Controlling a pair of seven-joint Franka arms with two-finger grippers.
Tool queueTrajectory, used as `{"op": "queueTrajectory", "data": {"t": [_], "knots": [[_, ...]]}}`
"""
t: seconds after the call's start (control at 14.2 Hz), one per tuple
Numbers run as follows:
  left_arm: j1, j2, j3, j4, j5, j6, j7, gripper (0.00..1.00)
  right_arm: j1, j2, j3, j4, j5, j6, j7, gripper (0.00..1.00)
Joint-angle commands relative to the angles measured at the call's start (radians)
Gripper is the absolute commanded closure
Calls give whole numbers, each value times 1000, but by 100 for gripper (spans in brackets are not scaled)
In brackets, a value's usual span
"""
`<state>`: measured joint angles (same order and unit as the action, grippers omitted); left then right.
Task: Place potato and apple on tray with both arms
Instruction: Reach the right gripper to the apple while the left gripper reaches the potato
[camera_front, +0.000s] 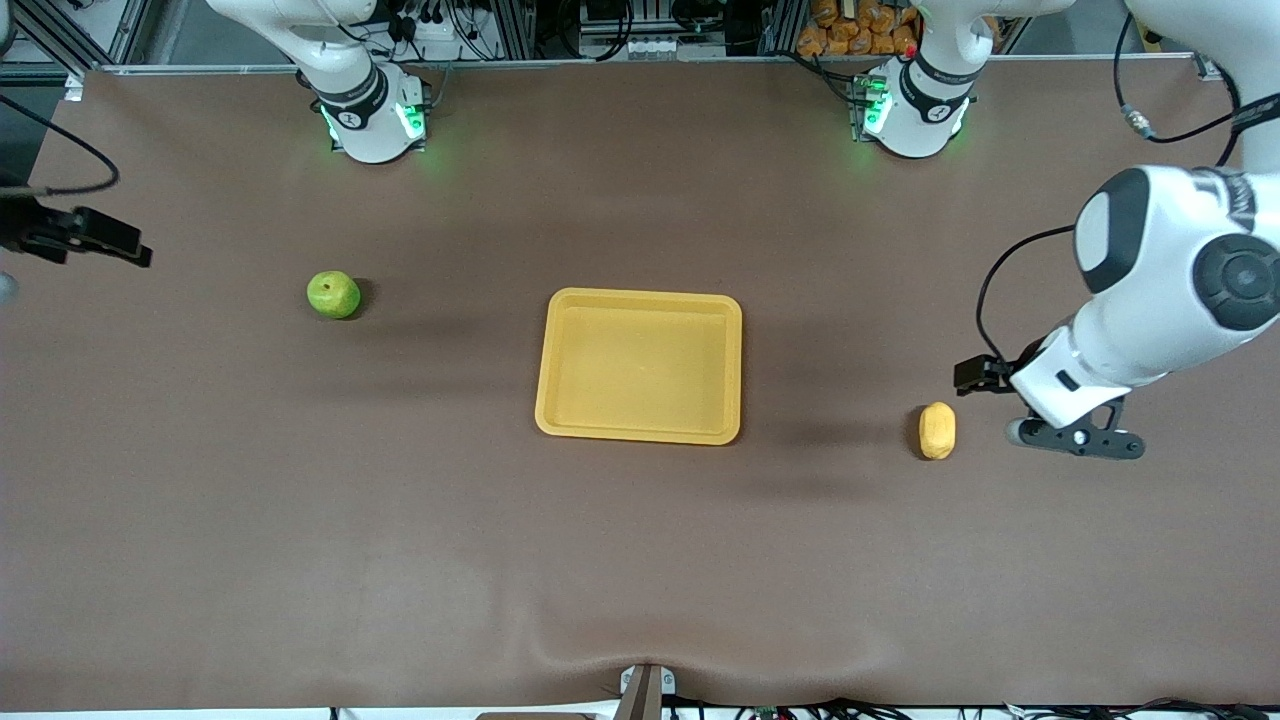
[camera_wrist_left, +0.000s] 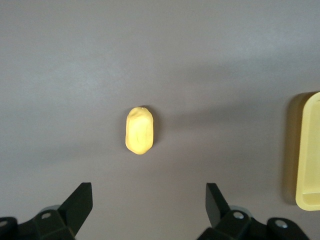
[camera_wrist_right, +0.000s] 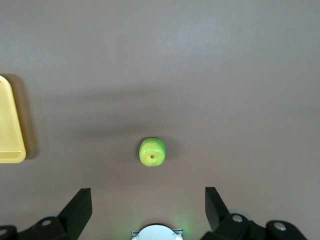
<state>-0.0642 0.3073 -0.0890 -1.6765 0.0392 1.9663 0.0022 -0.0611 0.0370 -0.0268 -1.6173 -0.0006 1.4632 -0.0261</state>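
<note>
The yellow-orange tray (camera_front: 640, 297) lies mid-table with nothing on it. The green apple (camera_front: 333, 295) sits on the mat toward the right arm's end. The pale yellow potato (camera_front: 937, 430) lies toward the left arm's end, a little nearer the front camera than the apple. My left gripper (camera_front: 1075, 437) hangs beside the potato, at the table-end side. In the left wrist view it (camera_wrist_left: 148, 200) is open and empty, short of the potato (camera_wrist_left: 139, 130). My right gripper (camera_front: 110, 242) is high over the table's right-arm end. In the right wrist view it (camera_wrist_right: 148, 202) is open and empty, well above the apple (camera_wrist_right: 152, 151).
A brown mat (camera_front: 640, 560) covers the table. The tray's rim shows at the edge of the left wrist view (camera_wrist_left: 306, 150) and of the right wrist view (camera_wrist_right: 10, 155). Another arm's base (camera_wrist_right: 156, 232) with green lights shows in the right wrist view.
</note>
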Motion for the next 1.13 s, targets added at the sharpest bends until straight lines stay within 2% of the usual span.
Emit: {"op": "queueTrajectory", "data": {"t": [0.0, 0.35, 0.49, 0.63, 0.78, 1.06], "knots": [[-8, -27, 0, -63, 1, 51, -30, 0, -16, 1, 8, -96, 11, 61, 3, 0], [-2, -62, 0, -173, 2, 60, -60, 0, -51, 29, 8, -168, 13, 114, 0, 0], [-3, -57, 0, -201, 7, 101, -59, 0, -54, 32, 8, -191, 13, 141, -2, 0], [-3, -50, 0, -239, 5, 173, -62, 0, -56, 41, 8, -260, 14, 205, 0, 0], [4, -40, 0, -264, 5, 225, -62, 0, -60, 57, 8, -347, 14, 247, 11, 0], [29, -14, 2, -273, 7, 282, -60, 0, -65, 66, 10, -410, 14, 270, 14, 0]]}}
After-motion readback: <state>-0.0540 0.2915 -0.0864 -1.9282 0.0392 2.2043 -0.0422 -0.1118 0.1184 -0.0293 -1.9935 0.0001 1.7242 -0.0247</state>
